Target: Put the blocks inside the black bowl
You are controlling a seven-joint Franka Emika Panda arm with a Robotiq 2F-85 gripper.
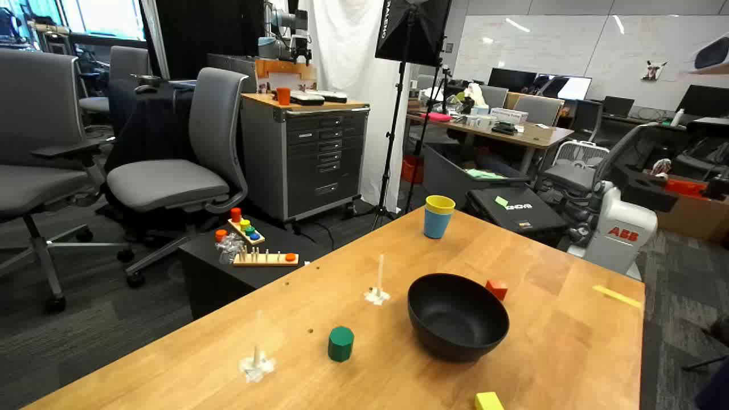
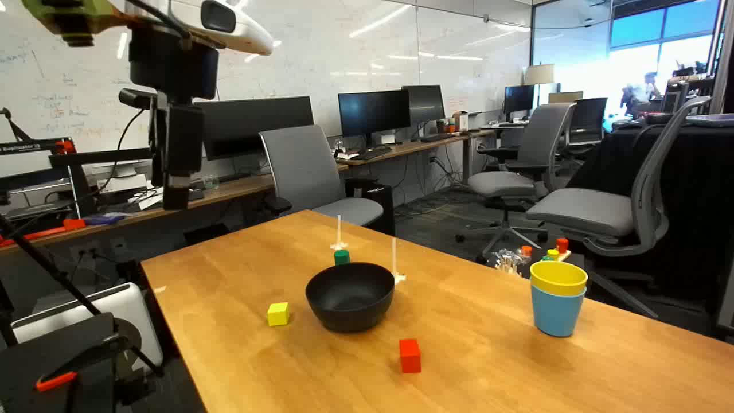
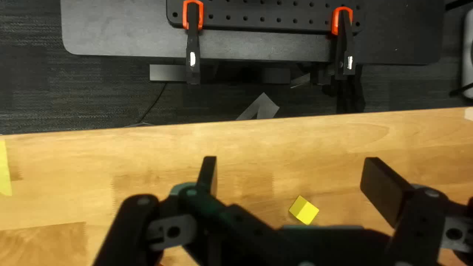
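Note:
The black bowl (image 1: pixel 458 322) stands upright on the wooden table and looks empty in an exterior view; it also shows in an exterior view (image 2: pixel 350 298). The green block (image 1: pixel 340 344) (image 2: pixel 342 257) stands beside the bowl, apart from it. The red block (image 1: pixel 496 289) (image 2: pixel 410 355) lies on another side of the bowl. The yellow block (image 1: pixel 488 401) (image 2: pixel 278 314) lies nearer the table's robot-side edge. My gripper (image 2: pixel 175 198) hangs high above the table, pointing down. In the wrist view the gripper (image 3: pixel 290 164) is open and empty, with the yellow block (image 3: pixel 304 210) far below, between the fingers.
A yellow cup (image 1: pixel 440 202) (image 2: pixel 558 277) sits in a blue cup (image 1: pixel 437 223) (image 2: pixel 555 312) on the table. Two thin upright sticks (image 1: pixel 380 273) (image 1: pixel 256 354) are taped to the tabletop. A black platform with clamps (image 3: pixel 193 44) stands beyond the table edge.

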